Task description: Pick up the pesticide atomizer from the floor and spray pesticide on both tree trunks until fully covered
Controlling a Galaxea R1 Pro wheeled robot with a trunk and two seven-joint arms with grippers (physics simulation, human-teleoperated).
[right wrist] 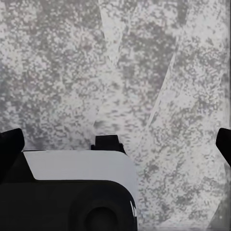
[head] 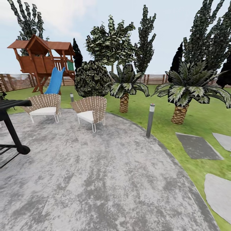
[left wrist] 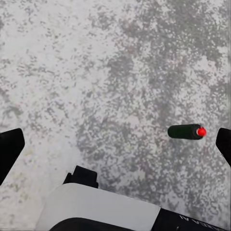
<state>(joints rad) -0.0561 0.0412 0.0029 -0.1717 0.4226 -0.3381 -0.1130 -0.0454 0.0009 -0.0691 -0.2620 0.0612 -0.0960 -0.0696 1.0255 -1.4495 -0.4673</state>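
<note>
Under your wrists, mottled paving (left wrist: 120,72); both grippers — left (left wrist: 115,142), right (right wrist: 115,139) — spread, holding nothing. Beside the left one lies a dark cylinder (left wrist: 185,131), red-tipped, not clearly the atomizer. Ahead: chairs (head: 91,110), post (head: 150,120), palms (head: 124,89), fence (head: 154,79). Atomizer unlocated; likely light, rigid — take its handle.

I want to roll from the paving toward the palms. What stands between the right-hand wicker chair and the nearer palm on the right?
In the head view, a grey bollard light stands at the paving's edge between that wicker chair and the palm; otherwise grass.
</note>
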